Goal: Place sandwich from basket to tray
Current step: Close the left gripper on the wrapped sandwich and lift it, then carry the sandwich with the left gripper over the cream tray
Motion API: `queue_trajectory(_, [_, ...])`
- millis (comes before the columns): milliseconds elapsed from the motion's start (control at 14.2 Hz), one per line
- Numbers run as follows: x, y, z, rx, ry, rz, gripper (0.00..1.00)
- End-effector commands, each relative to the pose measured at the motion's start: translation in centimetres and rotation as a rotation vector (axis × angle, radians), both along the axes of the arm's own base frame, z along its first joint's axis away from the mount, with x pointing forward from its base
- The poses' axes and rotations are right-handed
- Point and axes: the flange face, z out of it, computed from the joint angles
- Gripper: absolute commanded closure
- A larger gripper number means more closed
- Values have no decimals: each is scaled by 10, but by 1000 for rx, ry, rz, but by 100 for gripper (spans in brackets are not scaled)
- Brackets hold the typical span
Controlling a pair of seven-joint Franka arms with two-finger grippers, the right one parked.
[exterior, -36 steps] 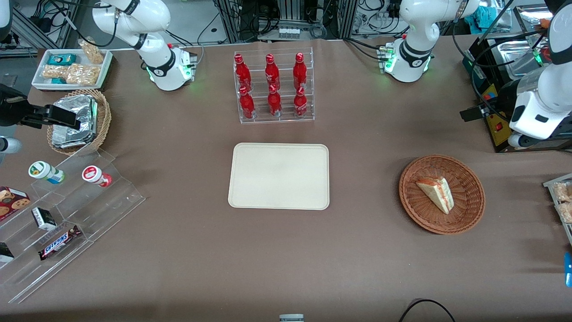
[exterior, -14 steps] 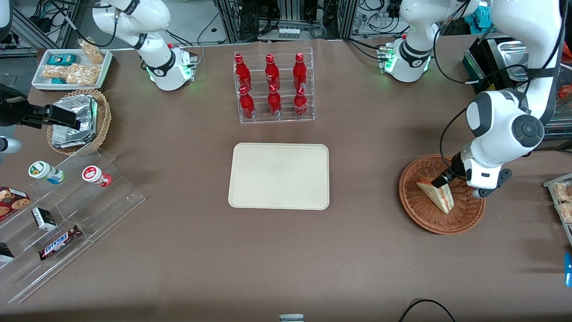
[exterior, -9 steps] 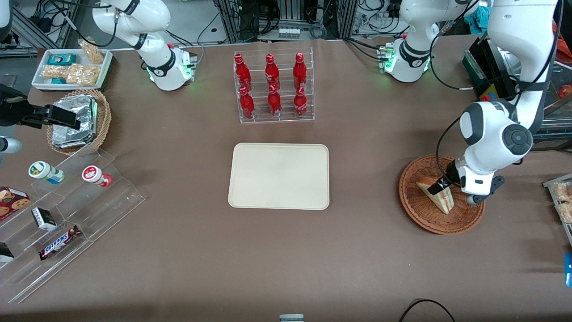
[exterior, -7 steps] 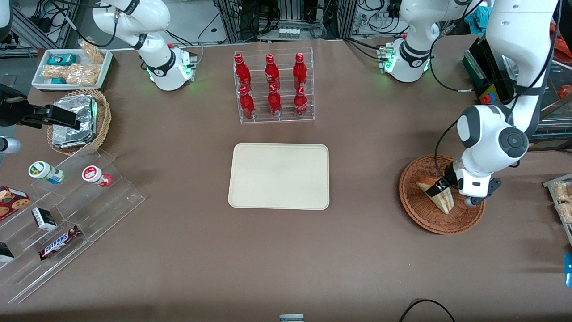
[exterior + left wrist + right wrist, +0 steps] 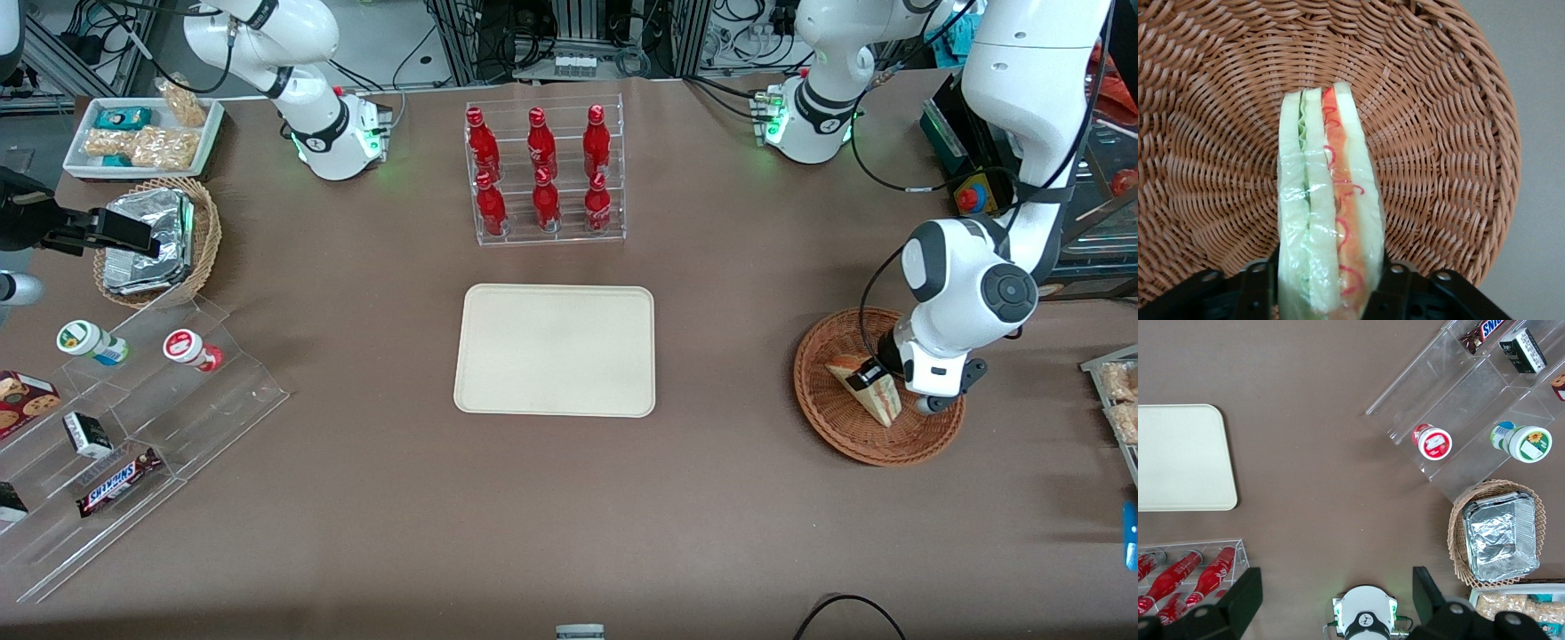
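**Left gripper at the wrapped sandwich, inside the reddish-brown basket**

Left arm's two-finger gripper [image 5: 861,380]: lowered into the round, shallow, reddish-brown woven wicker basket [image 5: 925,437], toward the working arm's end of the table. Jaws stand one on each flat bread face of the small triangular sandwich [image 5: 1328,207] of white bread, wrapped in clear film. In the wrist view the black fingers [image 5: 1395,288] sit against both outer slices at the wide end of the wedge, closed onto it.

Sandwich: stands on edge between the jaws, green filling layer on one side, orange-red layer on the other, pointed end reaching out from the jaws across the basket's woven floor. It still rests on the wicker.

Large flat cream-beige rectangular tray [image 5: 555,349] with rounded corners and low rim: well apart from the jaws, at mid-table, nothing on it.

Clear acrylic rack of red bottles [image 5: 543,171]: farther from the front camera than the tray, well apart from the jaws.
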Motion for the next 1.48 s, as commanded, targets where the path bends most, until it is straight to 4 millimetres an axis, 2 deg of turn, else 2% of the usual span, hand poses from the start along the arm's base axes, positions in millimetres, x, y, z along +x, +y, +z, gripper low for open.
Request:
queue_trajectory(0, [1,2,3,-1,-15,7,74])
queue_trajectory(141, [2,2,11,1,-21,7,77])
queue_trajectory(353, [-2,-9,45,11,8,-26,77])
queue_trajectory(423, [-6,-17,58,13,23,-45,77])
queue_trajectory(494, [-10,-34,73,17,35,-78,77])
queue_trajectory(635, [-13,-79,98,24,81,-162,77])
queue_trajectory(846, [-21,-156,125,36,168,-303,77])
queue_trajectory(987, [-25,-208,125,34,169,-376,77])
queue_trajectory(1128, [-32,-272,116,20,169,-456,77])
queue_trajectory(1269, [-45,-331,102,17,164,-512,77])
queue_trajectory(1340, [-44,-353,91,2,167,-533,75])
queue_trajectory(1410, [-47,-385,83,-33,174,-561,74])
